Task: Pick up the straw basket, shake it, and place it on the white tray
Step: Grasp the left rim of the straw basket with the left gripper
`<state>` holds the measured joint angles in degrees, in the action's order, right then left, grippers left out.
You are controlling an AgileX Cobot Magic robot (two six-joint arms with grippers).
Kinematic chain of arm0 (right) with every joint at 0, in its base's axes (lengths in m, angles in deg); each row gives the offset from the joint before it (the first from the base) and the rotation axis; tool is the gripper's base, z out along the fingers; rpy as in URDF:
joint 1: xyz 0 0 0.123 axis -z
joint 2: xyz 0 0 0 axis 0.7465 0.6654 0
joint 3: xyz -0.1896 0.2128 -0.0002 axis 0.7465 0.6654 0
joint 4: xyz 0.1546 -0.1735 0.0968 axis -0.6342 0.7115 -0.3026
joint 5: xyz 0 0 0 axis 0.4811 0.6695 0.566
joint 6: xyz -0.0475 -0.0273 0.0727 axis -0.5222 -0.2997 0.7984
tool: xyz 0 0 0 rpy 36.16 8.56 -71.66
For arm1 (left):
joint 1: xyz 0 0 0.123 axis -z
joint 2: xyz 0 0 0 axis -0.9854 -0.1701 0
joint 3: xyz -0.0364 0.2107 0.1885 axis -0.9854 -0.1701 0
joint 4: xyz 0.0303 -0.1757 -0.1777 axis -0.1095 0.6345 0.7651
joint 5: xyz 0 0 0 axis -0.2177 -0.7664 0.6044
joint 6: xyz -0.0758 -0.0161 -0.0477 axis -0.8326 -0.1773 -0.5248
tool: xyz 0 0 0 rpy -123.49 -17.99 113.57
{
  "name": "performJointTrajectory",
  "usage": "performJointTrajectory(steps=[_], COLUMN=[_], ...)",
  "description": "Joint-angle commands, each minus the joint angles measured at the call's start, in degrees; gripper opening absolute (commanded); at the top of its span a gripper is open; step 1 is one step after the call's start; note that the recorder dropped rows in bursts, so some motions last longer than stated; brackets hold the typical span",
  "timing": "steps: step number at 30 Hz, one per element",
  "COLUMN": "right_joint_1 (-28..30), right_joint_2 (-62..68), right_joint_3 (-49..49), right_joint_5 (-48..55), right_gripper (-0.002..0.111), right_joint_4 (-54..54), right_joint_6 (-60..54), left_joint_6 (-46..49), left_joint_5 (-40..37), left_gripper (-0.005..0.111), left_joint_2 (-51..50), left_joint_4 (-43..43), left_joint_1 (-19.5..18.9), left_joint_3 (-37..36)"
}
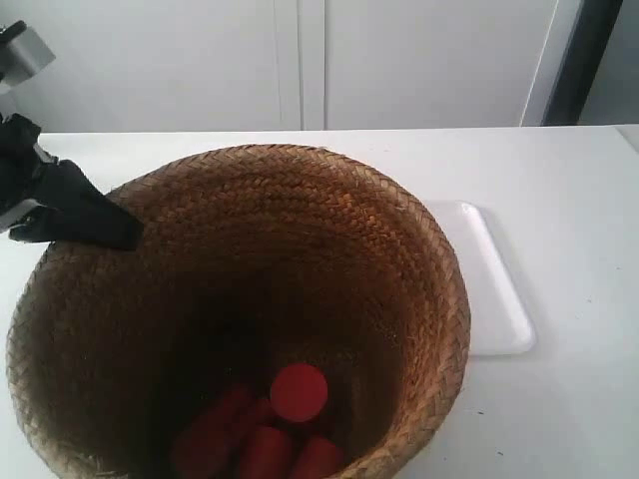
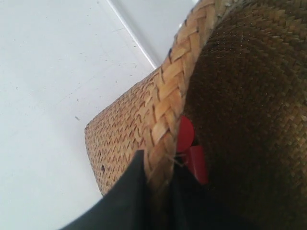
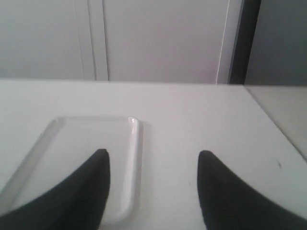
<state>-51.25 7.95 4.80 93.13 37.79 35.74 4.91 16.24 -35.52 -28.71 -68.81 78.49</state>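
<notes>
Your left gripper (image 2: 160,179) is pinched tight on the straw basket (image 1: 300,230). One black finger (image 2: 122,201) sits on the outside of the braided rim (image 2: 175,81). The other finger sits on the inside, so the rim is squeezed between them. In the exterior view you can see this same grip on the side of the basket that is toward the worktop's (image 1: 559,180) edge at that view's left.

Your right gripper (image 3: 153,153) holds nothing. Its two fingers are spread wide apart, and it is held back from the white tray (image 3: 72,139).

The basket fills the near part of the worktop. It looks tipped, with its mouth turned up to the exterior camera. I think it is lifted off the worktop, but its bottom is hidden, so I cannot be sure. A few red cylinders (image 1: 300,392) lie in a heap deep inside it.

The tray lies flat on the worktop just beside the basket, toward the edge at the exterior view's right. The basket rim hides a bit of it. The part that shows is bare, so the basket is not on the tray yet.

So the grab is done, and the lift looks done too. You cannot tell from one moment if the shake is done. What is left is to carry the basket over the tray, set it down there, and let go.
</notes>
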Motion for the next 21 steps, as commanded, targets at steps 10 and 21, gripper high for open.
performJointTrajectory(steps=[10, 21], right_joint_1=[-1.2, -6.1], right_joint_2=[-0.1, -0.1], right_joint_3=[-2.8, -12.6], right_joint_5=[-12.6, -18.9], right_gripper=[0.052, 0.052], right_joint_4=[-19.1, -2.6], right_joint_6=[40.3, 36.2], left_joint_6=[3.2, 6.2], left_joint_5=[2.2, 1.9], left_gripper=[0.0, 0.0], left_joint_2=[-0.2, -0.2], left_joint_4=[3.2, 6.8], left_joint_1=[0.2, 0.2], left_joint_3=[-0.1, -0.1])
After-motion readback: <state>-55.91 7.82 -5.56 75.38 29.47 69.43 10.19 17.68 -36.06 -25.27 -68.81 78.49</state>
